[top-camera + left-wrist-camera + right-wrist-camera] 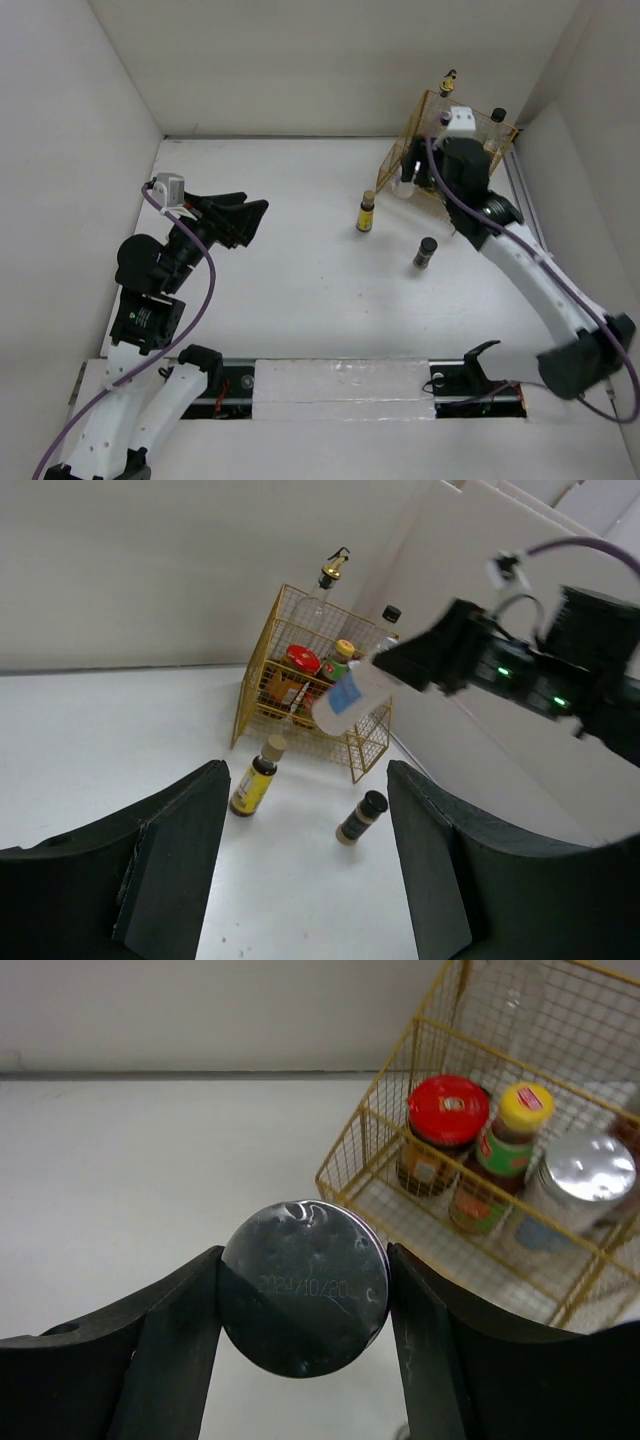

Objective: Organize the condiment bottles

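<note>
The right gripper [305, 1258] has its jaws closed on a white bottle [345, 702] with a silver cap, held in the air just in front of the wire basket [262, 655] at the far right corner of the tabletop [300, 200]. The left gripper [305, 770] is open and empty above the left side. A brown bottle [366, 212] and a dark bottle [425, 252] stand on the tabletop near the basket, and a red-capped jar [447, 1125] stands inside it.

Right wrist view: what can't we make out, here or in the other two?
- Right wrist: held bottle shows only a round silver end; the rest is hidden behind it.
- Top: basket contents hidden by right arm and mesh.
- Top: labels on yellow-label bottle and dark bottle too small.
- Left wrist: near table hidden by its own jaws.
</note>
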`<state>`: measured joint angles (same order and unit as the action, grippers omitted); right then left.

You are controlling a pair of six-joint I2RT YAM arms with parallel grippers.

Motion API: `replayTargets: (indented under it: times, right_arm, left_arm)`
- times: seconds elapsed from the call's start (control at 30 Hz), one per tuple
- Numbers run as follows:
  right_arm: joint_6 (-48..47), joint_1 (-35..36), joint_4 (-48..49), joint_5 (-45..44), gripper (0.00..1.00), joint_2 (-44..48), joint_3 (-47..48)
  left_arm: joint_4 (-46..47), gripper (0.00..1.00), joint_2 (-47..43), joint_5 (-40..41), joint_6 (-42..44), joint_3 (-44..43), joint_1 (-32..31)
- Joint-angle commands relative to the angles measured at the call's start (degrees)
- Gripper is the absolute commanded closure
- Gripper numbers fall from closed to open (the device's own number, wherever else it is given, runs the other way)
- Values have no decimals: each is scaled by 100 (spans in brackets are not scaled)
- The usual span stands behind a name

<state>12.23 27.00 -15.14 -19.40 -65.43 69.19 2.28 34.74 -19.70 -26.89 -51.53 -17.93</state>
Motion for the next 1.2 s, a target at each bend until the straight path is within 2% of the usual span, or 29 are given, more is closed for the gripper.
replayTargets:
  times: [0.0,0.17,0.37,1.0,1.1,1.13,1.17]
  right_arm:
    - [-580,-423,1548,770,44,-1256,1118]
    - [-836,-653,1549,894,44,-2394,2203]
    - [-836,-1004,1610,1157,44,-2922,2423]
    - [-599,-1136,1909,1298,44,-3714,1501]
    - [-485,-1136,1971,1429,39,-3863,1431]
    - [-485,-1136,1971,1482,36,-3924,1431]
    - [-485,-1136,1971,1483,29,-3925,1431]
  left_arm:
    - [290,40,-46,-34,-26,-156,-8]
    - [290,40,-46,19,26,-156,-8]
    - [290,40,-46,19,26,-156,-8]
    - [290,40,6,-51,26,-103,-8]
    - [290,40,6,-51,26,-103,-8]
    - [290,40,6,-51,26,-103,-8]
    - [290,40,6,-51,26,-103,-8]
